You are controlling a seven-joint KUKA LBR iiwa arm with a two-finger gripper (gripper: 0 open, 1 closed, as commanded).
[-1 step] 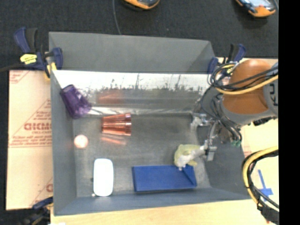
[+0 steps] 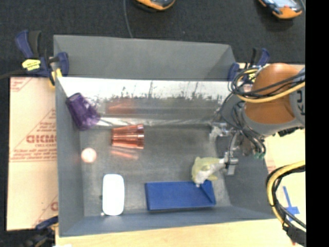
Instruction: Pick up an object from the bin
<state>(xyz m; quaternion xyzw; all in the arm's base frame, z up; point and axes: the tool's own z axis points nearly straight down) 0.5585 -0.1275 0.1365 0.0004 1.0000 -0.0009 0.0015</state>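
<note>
My gripper [image 2: 230, 164] hangs low over the right side of the bin, near the right wall. Its tip sits right beside a small pale yellow-green crumpled thing [image 2: 203, 170] on the bin floor, at that thing's right edge; whether they touch I cannot tell. Just below and left of both lies a flat blue box [image 2: 179, 196] along the bin's front wall, with its right corner under the yellow-green thing.
A white oval thing [image 2: 113, 194] lies at the front left. A small pink ball [image 2: 89, 155] sits by the left wall. One copper-pink cup lies on its side left of centre. A purple translucent thing [image 2: 82, 110] rests in the back left corner.
</note>
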